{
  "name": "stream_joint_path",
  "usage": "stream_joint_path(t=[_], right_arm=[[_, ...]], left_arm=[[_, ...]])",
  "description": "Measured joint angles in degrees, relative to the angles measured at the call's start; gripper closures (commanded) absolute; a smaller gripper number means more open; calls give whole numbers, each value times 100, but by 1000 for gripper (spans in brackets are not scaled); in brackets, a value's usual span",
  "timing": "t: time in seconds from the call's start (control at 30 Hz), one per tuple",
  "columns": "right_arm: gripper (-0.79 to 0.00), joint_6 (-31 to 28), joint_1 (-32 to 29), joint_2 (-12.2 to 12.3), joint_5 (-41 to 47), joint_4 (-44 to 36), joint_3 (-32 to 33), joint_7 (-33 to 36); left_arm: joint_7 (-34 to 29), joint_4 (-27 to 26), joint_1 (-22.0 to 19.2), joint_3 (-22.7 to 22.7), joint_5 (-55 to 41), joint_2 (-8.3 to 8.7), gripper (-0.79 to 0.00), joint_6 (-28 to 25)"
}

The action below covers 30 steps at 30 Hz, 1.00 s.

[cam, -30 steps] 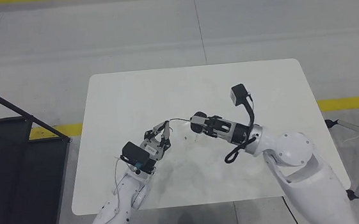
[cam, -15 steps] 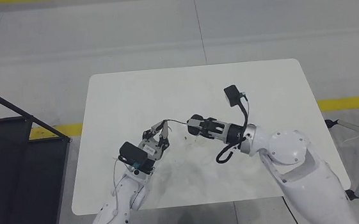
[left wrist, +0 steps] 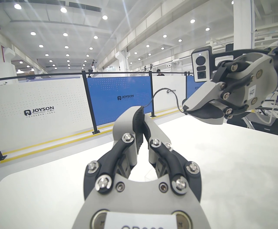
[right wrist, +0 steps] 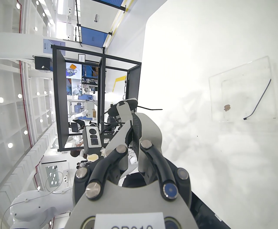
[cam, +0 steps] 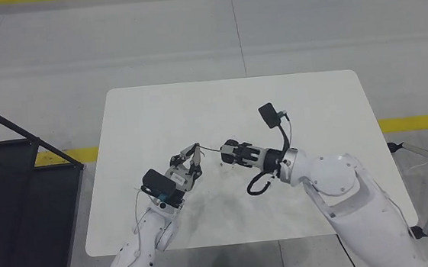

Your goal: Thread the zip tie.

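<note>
A thin black zip tie (left wrist: 165, 89) arcs in the air between my two grippers, above the white table (cam: 311, 102). My left gripper (left wrist: 142, 111) is shut on one end of it, fingers pressed together. My right gripper (left wrist: 187, 110) faces it from close by and is shut on the other end. From above, the left gripper (cam: 190, 154) and right gripper (cam: 224, 153) sit just left of the table's middle, with the zip tie (cam: 209, 146) bowed between them. In the right wrist view, the right gripper (right wrist: 133, 123) is closed, and a short tail of the zip tie (right wrist: 152, 108) pokes out beyond it.
A clear plastic sheet (right wrist: 239, 71) lies flat on the table beyond the grippers. On it rest a second black zip tie (right wrist: 259, 100) and a small brown spot (right wrist: 227, 107). The table's edges are well away from both grippers.
The right arm has moved left toward the left gripper, closing the gap, and the zip tie now bows more between them. The left gripper has barely shifted.
</note>
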Motion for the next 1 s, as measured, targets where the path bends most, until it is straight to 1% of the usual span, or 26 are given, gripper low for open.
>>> stream_joint_path(t=[0.3,0.67,0.83,1.0], right_arm=[[0,413,172,-31,-164,55,-157,-17],[0,747,322,-70,-179,140,-245,-80],[0,625,307,-83,-75,142,-221,-137],[0,279,174,-79,150,111,-77,-186]], left_arm=[[36,8,1,-15,13,-16,0,-18],[78,31,-4,-27,36,-34,0,-45],[64,50,-8,-29,77,-40,0,-66],[28,68,-16,-23,147,-44,0,-83]])
